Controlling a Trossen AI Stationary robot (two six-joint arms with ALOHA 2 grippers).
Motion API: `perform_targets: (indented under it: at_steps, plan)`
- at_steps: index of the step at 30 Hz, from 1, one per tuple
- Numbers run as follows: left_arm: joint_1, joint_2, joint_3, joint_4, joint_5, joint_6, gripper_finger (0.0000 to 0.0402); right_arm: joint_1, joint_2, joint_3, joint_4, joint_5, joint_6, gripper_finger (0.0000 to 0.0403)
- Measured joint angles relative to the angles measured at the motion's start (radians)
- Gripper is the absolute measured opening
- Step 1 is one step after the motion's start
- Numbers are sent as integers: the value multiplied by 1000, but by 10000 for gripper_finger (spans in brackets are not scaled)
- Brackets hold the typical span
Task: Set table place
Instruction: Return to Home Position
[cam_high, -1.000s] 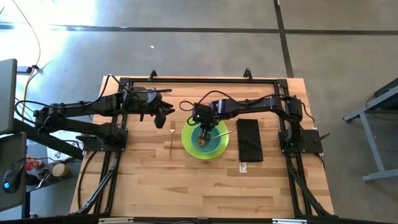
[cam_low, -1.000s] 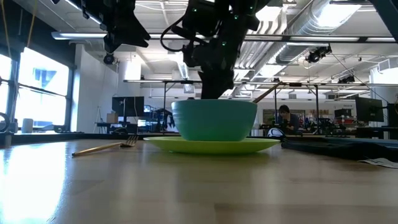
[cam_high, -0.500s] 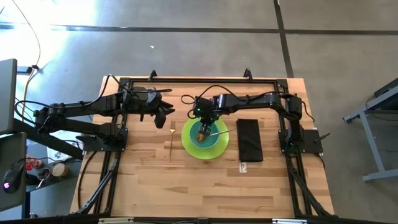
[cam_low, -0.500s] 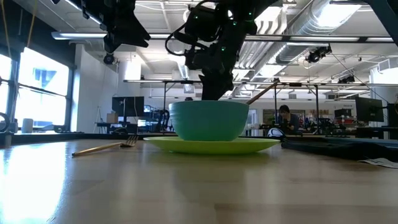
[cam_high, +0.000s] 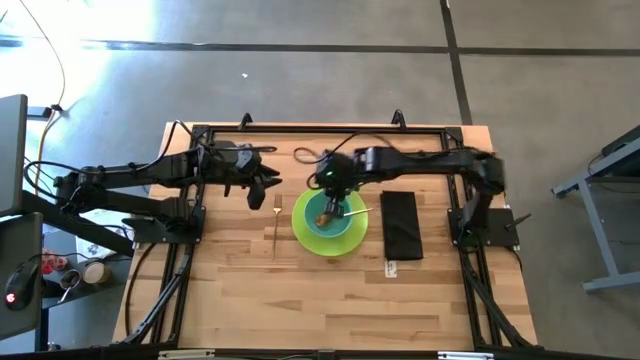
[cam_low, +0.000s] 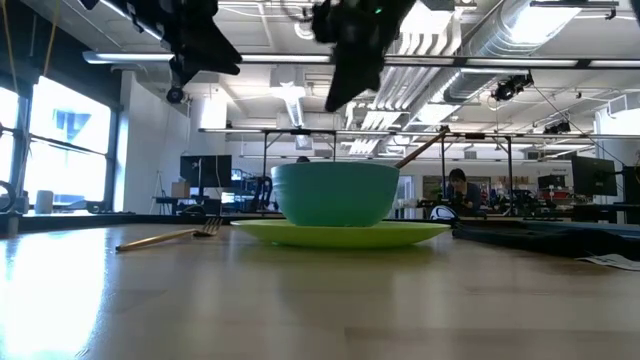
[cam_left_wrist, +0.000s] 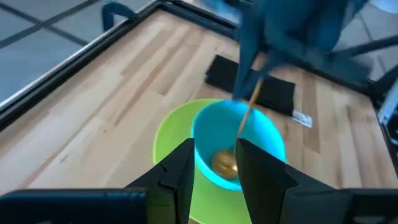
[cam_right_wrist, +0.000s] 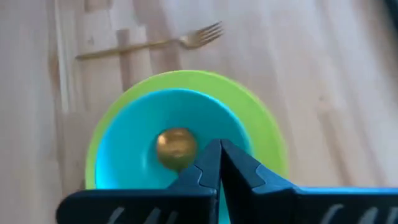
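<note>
Table (cam_high: 300, 290) bears the green plate (cam_high: 358, 238), with bowl (cam_high: 338, 226) and spoon (cam_high: 355, 212) on it. Your right tool (cam_high: 331, 186), pinched empty, hangs over the bowl: rise straight, clear of the spoon handle. Left tool (cam_high: 266, 187), parted, waits beside the plate.

Overhead, table-level, two wrist views; shared bowl (cam_high: 331, 225)

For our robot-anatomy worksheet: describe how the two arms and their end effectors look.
The left arm and right arm are slim, dark, jointed links with black cables looping alongside. The left end effector and right end effector each have two dark, angular fingers. A small green light glows near the right wrist.
</note>
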Motion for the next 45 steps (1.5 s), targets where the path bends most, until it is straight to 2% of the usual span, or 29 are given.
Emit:
perform_targets:
  at_steps: [2,5,10,14,19,23,25,28,37,45]
  plan:
    - [-11,-15,-35,30,4,3,106,-5,-89,-54,20,23,1,0]
    - [-15,-61,-120,144,11,-4,106,-7,-275,-214,113,74,33,0]
    - [-15,-202,-302,384,45,1,106,-5,-672,-566,327,74,154,0]
    - [-14,-338,-424,494,63,34,103,-6,-982,-773,431,63,178,0]
    - [8,-498,-562,525,68,-8,68,-24,-1318,-965,525,55,165,0]
    - [63,-616,-677,565,112,-87,25,-40,-1518,-1101,550,55,186,0]
    - [92,-668,-727,596,144,-129,7,-40,-1592,-1167,546,55,215,0]
    - [125,-728,-780,598,181,-181,7,-40,-1673,-1248,547,55,247,0]
    - [177,-779,-786,533,209,-180,4,-40,-1829,-1394,546,64,221,0]
    - [182,-778,-785,435,230,-183,1,-40,-1840,-1502,547,81,225,0]
